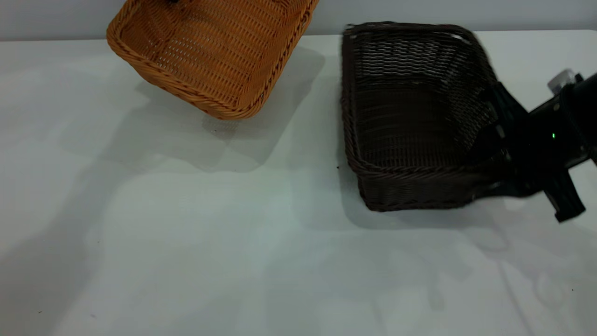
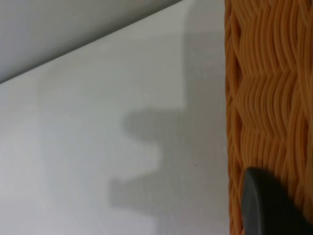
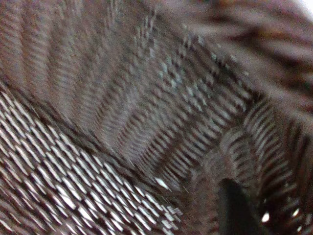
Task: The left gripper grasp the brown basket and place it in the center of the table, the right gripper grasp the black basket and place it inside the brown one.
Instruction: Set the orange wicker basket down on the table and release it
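Brown basket (image 1: 212, 51) hangs tilted above the worktop's (image 1: 186, 242) far-left, left tool (image 2: 271, 205) clamped on its wall. Right tool (image 1: 506, 154) pinches the black basket's (image 1: 410, 121) right rim. Level brown, land centre first.

The right arm (image 1: 566, 126) reaches in low from the right edge of the exterior view, wrist angled down; its end effector (image 1: 496, 154) sits at the black basket's (image 1: 410, 121) right wall. Of the left end effector (image 2: 271, 205), only a dark finger shows, pressed against the brown basket's (image 2: 266, 98) weave.
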### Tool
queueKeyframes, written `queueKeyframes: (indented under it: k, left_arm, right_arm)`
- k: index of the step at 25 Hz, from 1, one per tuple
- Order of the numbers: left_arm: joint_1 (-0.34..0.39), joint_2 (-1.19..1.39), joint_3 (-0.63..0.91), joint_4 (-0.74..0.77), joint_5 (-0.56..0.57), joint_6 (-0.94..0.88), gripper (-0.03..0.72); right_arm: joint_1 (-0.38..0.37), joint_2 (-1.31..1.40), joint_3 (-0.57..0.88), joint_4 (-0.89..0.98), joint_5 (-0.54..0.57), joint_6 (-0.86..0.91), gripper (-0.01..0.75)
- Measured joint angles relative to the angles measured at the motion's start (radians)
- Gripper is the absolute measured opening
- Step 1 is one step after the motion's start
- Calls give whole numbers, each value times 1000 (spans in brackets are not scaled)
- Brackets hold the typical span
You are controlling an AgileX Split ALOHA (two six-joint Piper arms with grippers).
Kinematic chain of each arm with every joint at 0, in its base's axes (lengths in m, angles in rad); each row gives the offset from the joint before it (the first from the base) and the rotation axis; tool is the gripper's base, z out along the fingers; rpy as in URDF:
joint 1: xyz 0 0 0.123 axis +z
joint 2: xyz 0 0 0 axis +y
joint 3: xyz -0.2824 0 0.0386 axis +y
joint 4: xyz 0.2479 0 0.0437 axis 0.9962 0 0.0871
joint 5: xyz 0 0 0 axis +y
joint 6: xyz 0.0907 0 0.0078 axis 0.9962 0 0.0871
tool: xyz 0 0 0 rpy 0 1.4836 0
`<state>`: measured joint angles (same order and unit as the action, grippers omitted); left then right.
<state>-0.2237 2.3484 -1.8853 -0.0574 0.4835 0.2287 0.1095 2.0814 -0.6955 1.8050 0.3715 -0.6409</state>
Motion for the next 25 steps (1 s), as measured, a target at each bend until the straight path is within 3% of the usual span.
queueKeyframes:
  k: [3,6,15,20,25]
  left_arm:
    - [0,0,0,1,4,0,78]
    - [2,-2,0,10,40,10,78]
    - [-1,-19,0,-4,190,177,78]
    - [-23,-18,0,-146,262,512,78]
    - [-96,0,0,-328,357,946,78]
  right_arm:
    - [-15,0,-37,1,-9,-56,132]
    - [-69,2,-61,-6,-8,-107,94]
    - [-423,-22,-162,-167,74,-245,82]
    - [-598,-75,-285,-314,263,-249,82]
    - [-684,-105,-369,-429,437,-249,81]
